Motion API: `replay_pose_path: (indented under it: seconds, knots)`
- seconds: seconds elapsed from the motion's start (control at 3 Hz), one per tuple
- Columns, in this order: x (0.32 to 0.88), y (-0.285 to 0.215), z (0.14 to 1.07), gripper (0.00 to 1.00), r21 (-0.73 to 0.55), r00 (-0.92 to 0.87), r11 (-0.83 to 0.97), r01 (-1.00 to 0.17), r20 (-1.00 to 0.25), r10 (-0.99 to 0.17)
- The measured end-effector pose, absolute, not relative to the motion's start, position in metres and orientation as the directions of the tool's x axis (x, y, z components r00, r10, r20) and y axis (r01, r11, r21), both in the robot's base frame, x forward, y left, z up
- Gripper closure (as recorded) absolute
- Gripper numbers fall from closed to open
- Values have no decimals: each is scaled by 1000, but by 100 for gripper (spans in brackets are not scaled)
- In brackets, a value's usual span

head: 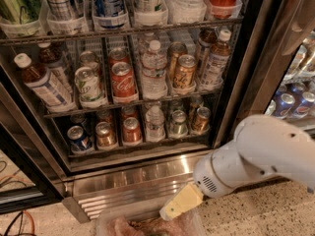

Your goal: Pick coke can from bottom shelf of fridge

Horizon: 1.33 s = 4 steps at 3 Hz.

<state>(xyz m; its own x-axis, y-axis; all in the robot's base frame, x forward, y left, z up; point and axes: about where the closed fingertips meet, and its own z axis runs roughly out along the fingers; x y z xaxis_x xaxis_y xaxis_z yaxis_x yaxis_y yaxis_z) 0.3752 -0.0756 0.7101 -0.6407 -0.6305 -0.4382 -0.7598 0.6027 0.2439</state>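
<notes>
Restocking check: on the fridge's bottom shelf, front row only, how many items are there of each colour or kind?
Blue can: 1
Bronze-gold cans: 2
Red coke can: 1
Silver-green can: 1
Clear water bottle: 1
Total: 6
The end effector hangs low in front of the base grille, away from the cans.

Bottom shelf, front row: 1 small red aluminium coke can, 1 blue can, 2 bronze-gold cans, 1 silver-green can, 1 clear plastic water bottle. More cans behind, qty unclear. 1 gripper, low centre, above 1 clear plastic tub.
</notes>
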Motion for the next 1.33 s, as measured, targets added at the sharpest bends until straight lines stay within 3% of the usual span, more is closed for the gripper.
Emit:
replay_pose_path:
  seconds: [0.67,1.33]
  knots:
    - [403,-34,645,0,311,-783,740,-597,-425,-454]
    - [416,-21,628,0,335,-844,793,-509,-376,-383]
